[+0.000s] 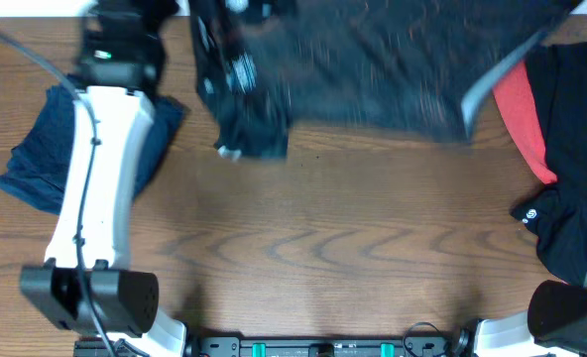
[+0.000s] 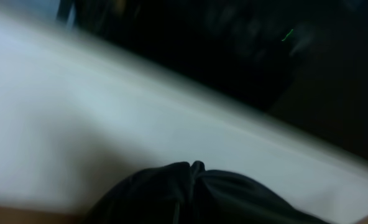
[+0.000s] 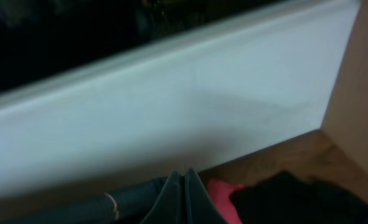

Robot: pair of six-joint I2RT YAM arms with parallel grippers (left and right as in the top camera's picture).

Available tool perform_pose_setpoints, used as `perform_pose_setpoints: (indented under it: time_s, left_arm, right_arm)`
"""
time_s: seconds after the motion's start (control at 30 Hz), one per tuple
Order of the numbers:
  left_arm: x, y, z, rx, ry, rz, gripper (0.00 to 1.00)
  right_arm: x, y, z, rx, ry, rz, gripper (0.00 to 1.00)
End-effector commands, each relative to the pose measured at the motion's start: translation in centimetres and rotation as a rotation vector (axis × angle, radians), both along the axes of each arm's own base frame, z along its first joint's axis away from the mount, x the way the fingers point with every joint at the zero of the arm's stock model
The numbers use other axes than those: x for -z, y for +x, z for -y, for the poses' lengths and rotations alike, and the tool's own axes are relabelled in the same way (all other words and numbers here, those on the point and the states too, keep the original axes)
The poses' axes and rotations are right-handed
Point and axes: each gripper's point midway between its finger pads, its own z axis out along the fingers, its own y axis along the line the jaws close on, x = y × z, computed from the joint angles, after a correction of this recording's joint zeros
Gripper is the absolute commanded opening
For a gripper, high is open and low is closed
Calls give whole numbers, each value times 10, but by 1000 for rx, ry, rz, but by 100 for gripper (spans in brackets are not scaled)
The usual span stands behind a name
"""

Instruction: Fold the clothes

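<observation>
Blurred black jersey (image 1: 373, 69) across far centre, navy garment (image 1: 31, 164) under left arm (image 1: 95, 188), red garment (image 1: 522, 109) and black garment (image 1: 571, 198) right

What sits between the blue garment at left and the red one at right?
Overhead view: the black jersey, motion-blurred, lies between the blue garment and the red garment. Nearer the front edge is bare wooden table.

The overhead camera looks straight down on the brown wood-grain table (image 1: 303, 248), with the arm bases at its lower edge. Both wrist cameras sit high above the table, facing a pale white panel (image 3: 171, 112). The right wrist view shares the red garment (image 3: 224, 198) with the overhead view. The left wrist view is badly blurred and seems to share the black patterned jersey (image 2: 190, 193).
</observation>
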Motion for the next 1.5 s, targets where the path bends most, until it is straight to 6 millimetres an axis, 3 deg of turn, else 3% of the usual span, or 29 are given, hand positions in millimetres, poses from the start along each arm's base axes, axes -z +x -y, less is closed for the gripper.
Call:
perform_pose_setpoints:
  time_s: [0.0, 0.07, 0.13, 0.2, 0.3, 0.43, 0.6, 0.83, 1.0, 1.13, 1.2, 1.33, 1.47]
  left_arm:
    - [-96, -41, -25, 39, -48, 183, 6]
    - [-99, -54, -28, 95, -43, 145, 6]
    - [-78, -67, -26, 171, -50, 34, 6]
    - [-43, -79, -21, 226, -48, -124, 6]
    - [30, -105, -16, 266, 8, -413, 6]
    - [119, -154, 1, 382, 58, -779, 6]
    - [206, -212, 20, 557, 104, -1098, 6]
    - [306, -290, 22, 636, 23, -1480, 6]
    - [349, -344, 24, 663, -38, -1653, 6]
    - [363, -373, 25, 667, -52, -1693, 6]
    - [364, -379, 25, 665, -44, -1673, 6]
    - [361, -363, 22, 622, -19, -1551, 6]
    - [364, -311, 12, 484, -33, -1354, 6]
  right_arm:
    - [-68, -46, 24, 167, -40, 105, 1]
    - [-66, -60, 31, 219, -55, 61, 1]
    - [-50, -69, 33, 238, -66, -24, 1]
    - [-20, -83, 36, 277, -53, -158, 1]
    - [30, -109, 42, 351, -26, -380, 1]
    - [87, -147, 61, 520, -27, -621, 1]
    - [160, -174, 58, 525, -5, -879, 1]
    - [254, -225, 34, 499, 83, -1208, 1]
    - [296, -258, 22, 553, 136, -1335, 1]
    - [303, -264, 21, 569, 138, -1338, 1]
    - [300, -261, 22, 571, 139, -1309, 1]
    - [301, -236, 14, 463, 171, -1218, 1]
    - [304, -197, 2, 320, 200, -1097, 1]
